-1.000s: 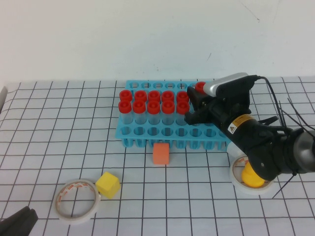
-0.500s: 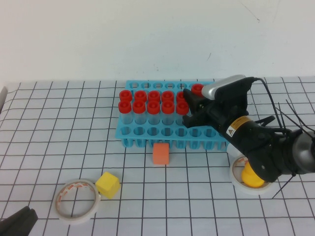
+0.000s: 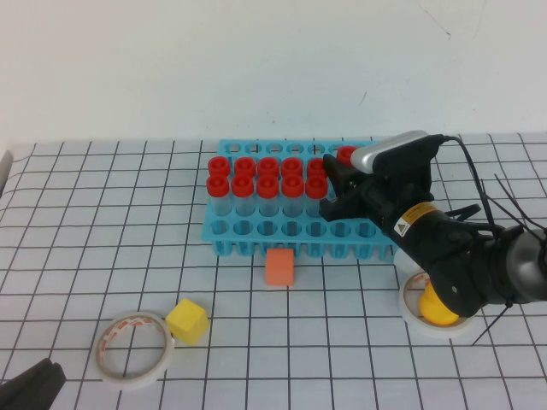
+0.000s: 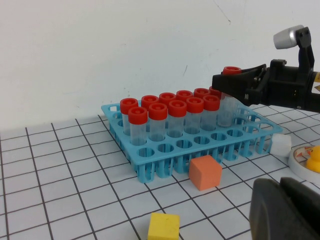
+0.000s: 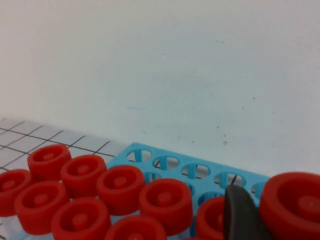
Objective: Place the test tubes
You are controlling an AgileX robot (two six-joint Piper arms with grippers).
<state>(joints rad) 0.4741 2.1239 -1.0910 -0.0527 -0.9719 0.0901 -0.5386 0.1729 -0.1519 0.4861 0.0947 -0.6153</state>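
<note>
Right gripper (image 3: 335, 190): black, silver camera housing (image 3: 389, 150), yellow warning sticker (image 3: 402, 225), black cables (image 3: 489, 184). Left gripper (image 3: 32, 384): black.

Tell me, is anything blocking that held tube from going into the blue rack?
Nothing visible does. The right gripper holds the test tube right at the blue rack, beside the seated tubes. The left gripper sits shut at the near left corner.

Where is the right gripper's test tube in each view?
High view: held test tube in the right gripper, at the blue rack's right end; left gripper parked near left.
Left wrist view: tilted, beside the last capped tubes.
Right wrist view: its cap beside a dark finger.
Landmark: the blue rack.
</note>
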